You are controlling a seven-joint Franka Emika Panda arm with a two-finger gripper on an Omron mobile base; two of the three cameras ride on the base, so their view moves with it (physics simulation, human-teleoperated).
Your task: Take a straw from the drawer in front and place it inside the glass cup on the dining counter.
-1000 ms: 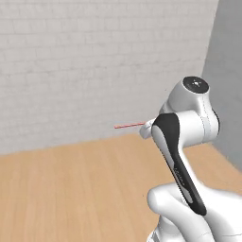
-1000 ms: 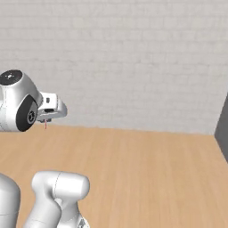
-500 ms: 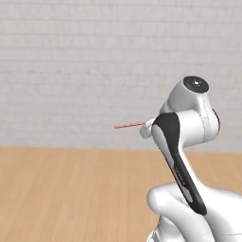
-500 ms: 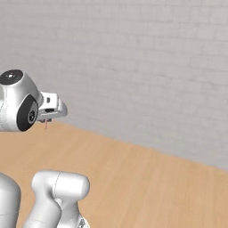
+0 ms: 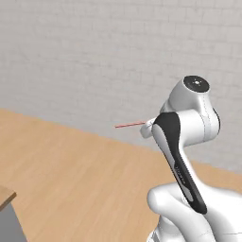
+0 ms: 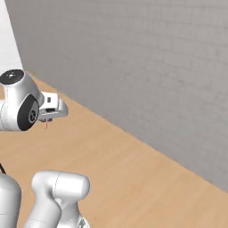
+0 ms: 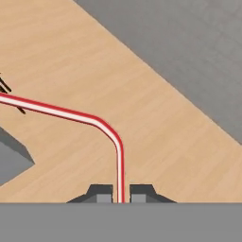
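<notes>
Hand view: the fingers (image 7: 120, 194) are clamped on the straw (image 7: 119, 156), which rises from between the two dark tips, bends to the left partway up and runs off toward the left edge. It is red with a pale streak along its length. Behind it lies a light-wood floor (image 7: 156, 137), bordered at upper right by a grey wall (image 7: 198, 56); a grey wedge sits at the left edge.

Left base view: the white arm (image 5: 184, 142) with its dark trim fills the lower right. The straw (image 5: 128, 125) shows as a thin red line, near level, projecting leftward from the arm's wrist, set against the pale brick wall (image 5: 94, 61) and above the wood floor (image 5: 80, 179). The finger tips themselves are hidden behind the arm here. A grey block with a wood-coloured top edge (image 5: 7, 215) shows at the lower left corner.

Right base view: the wrist end of the arm (image 6: 46, 107) is at the left, above the wood floor (image 6: 133, 178), with the brick wall (image 6: 147, 67) running diagonally behind. A short red trace of the straw (image 6: 46, 124) hangs just below the hand.
</notes>
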